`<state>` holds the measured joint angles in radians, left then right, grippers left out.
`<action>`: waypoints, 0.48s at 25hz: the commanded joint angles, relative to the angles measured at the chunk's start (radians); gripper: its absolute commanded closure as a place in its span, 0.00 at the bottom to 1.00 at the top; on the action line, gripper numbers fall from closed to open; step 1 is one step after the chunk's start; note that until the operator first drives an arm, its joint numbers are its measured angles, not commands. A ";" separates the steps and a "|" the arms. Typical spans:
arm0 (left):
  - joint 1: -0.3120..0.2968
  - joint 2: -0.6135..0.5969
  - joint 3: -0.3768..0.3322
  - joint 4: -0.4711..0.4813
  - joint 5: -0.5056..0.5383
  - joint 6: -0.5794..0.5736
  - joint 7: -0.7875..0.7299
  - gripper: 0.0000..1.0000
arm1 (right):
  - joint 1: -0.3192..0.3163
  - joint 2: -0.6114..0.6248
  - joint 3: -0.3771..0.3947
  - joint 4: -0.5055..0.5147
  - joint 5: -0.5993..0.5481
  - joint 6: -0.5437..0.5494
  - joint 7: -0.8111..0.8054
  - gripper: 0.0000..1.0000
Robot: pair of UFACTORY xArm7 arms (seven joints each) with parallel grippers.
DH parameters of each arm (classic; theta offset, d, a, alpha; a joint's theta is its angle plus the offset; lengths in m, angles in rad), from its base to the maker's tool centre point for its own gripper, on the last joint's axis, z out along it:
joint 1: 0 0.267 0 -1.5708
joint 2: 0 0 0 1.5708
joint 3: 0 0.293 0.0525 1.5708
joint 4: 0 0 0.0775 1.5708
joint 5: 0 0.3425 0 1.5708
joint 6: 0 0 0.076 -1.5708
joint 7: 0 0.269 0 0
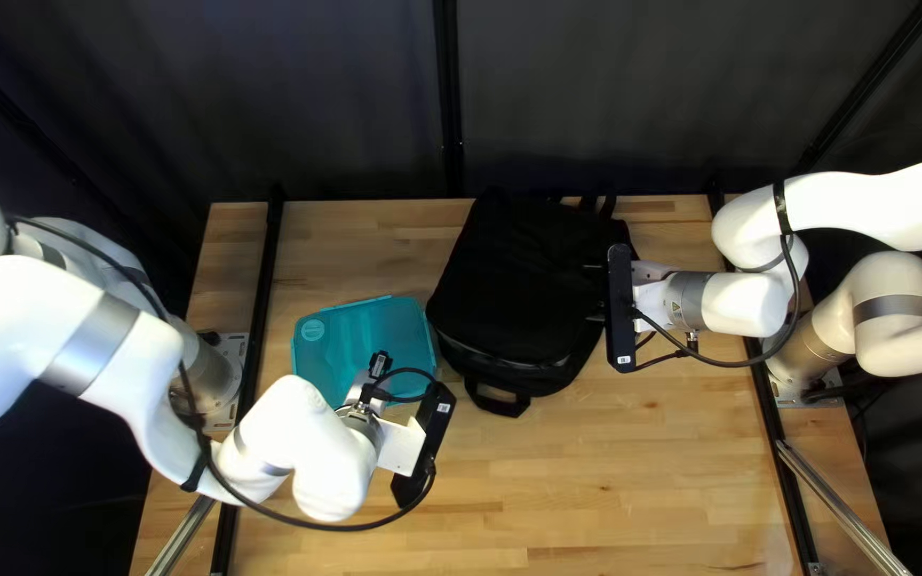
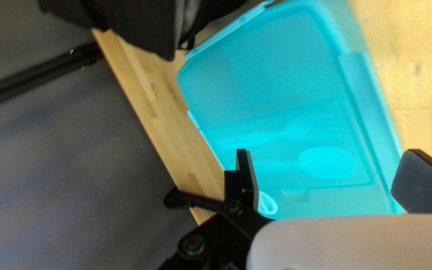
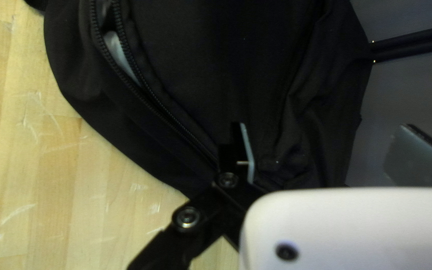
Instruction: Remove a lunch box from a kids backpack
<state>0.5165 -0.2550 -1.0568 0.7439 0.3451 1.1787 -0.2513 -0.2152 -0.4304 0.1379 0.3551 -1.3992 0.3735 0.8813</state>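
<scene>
Starting at the left, there's the lunch box (image 1: 365, 325), out of the backpack and flat on the wooden table (image 1: 610, 491). It's teal and see-through, a squarish box with rounded corners, clip-like tabs along its edges and a round mark near one corner. My left arm covers part of it.

By its near right corner hangs my left gripper (image 1: 371, 387) — fingers spread wide, closed on nothing, with the teal plastic ahead and across the gap in the wrist view.

Moving right, just beside the box, comes the black backpack (image 1: 536, 277), lying down. I can't tell whether the two touch. Its zipper (image 3: 143, 90) is parted, and something pale shows in the slit.

And at the bag's right side, my right gripper (image 1: 591, 292) — open too, its fingers well apart, one against the dark cloth in view, the other in front of the curtain (image 3: 401, 95).
</scene>
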 commanded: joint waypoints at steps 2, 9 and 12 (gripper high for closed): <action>-0.036 -0.084 0.121 0.050 -0.105 0.001 0.114 0.00 | 0.001 -0.009 -0.001 -0.007 0.005 0.003 -0.006 0.00; -0.055 -0.198 0.265 0.134 -0.189 0.130 0.211 0.00 | 0.005 -0.052 -0.005 -0.036 0.030 0.020 -0.032 0.00; -0.065 -0.276 0.336 0.180 -0.211 0.218 0.248 0.00 | 0.008 -0.062 -0.006 -0.040 0.047 0.032 -0.045 0.00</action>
<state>0.4618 -0.4667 -0.7807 0.8835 0.1566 1.3237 -0.0370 -0.2099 -0.4837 0.1328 0.3191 -1.3645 0.3969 0.8469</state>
